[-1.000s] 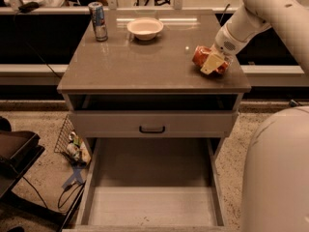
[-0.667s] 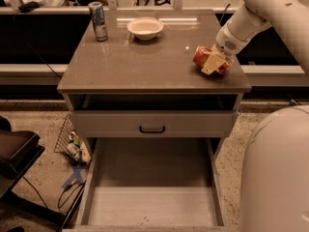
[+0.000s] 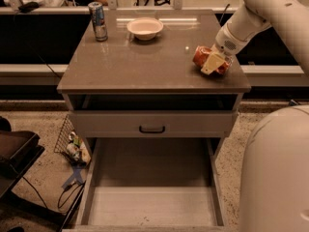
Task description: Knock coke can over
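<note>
Camera view: orange-red coke can [image 3: 201,57] on side, touching gripper [image 3: 211,65]; grip state unclear.

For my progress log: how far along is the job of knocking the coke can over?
Done, it seems: the coke can lies on its side near the right edge of the table. In hand: the gripper rests against the can. Left: probably only to draw the arm away. The blue can stands upright at the back left.

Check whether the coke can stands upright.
No, the coke can lies on its side at the right of the table, with the tool against it.
</note>
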Controlling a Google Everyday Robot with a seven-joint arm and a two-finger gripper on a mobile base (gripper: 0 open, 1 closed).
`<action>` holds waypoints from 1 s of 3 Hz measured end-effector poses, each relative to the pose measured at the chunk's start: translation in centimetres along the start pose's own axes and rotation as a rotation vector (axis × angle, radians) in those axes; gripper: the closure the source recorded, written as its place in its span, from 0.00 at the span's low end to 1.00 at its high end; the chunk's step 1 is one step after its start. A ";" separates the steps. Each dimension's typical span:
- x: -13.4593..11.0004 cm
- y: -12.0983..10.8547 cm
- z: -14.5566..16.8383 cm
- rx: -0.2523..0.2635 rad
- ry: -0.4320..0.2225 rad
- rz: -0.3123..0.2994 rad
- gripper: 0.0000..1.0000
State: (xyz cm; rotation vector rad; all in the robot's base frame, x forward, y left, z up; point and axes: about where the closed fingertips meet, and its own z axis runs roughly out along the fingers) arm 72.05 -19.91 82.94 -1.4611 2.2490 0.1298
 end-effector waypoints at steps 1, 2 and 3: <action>0.0 0.0 -0.1 0.000 0.000 0.000 0.05; -0.1 0.0 0.2 -0.004 0.001 0.000 0.00; -0.1 0.0 0.2 -0.004 0.001 -0.001 0.00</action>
